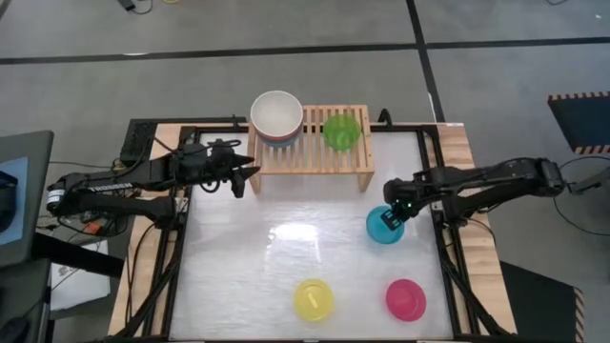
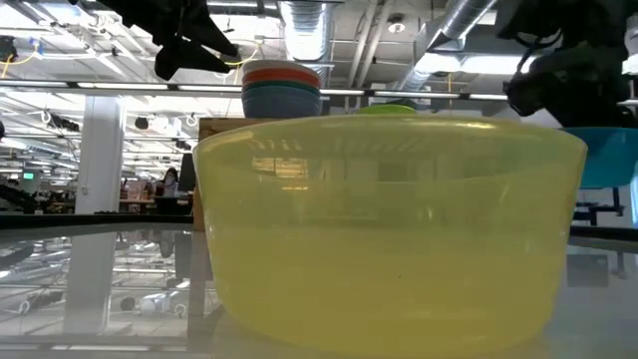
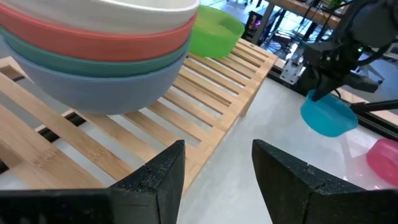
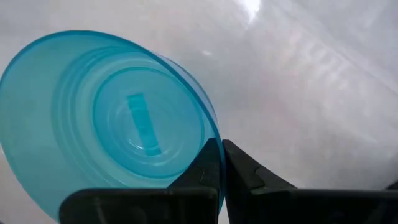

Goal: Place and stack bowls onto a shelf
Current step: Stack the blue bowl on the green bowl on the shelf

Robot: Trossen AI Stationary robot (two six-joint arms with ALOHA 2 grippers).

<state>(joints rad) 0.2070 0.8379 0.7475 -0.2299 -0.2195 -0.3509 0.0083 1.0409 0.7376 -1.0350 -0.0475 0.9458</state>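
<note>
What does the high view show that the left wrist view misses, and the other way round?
Only the high view shows the yellow bowl and the whole table. Only the left wrist view shows the stack's layers: cream white bowl over red, teal and blue. Both show the shelf, the lime green bowl, and the right gripper shut on the cyan bowl.

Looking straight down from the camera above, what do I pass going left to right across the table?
Left end effector → stack of large bowls, white on top → green bowl → cyan bowl, gripped by the right end effector.
</note>
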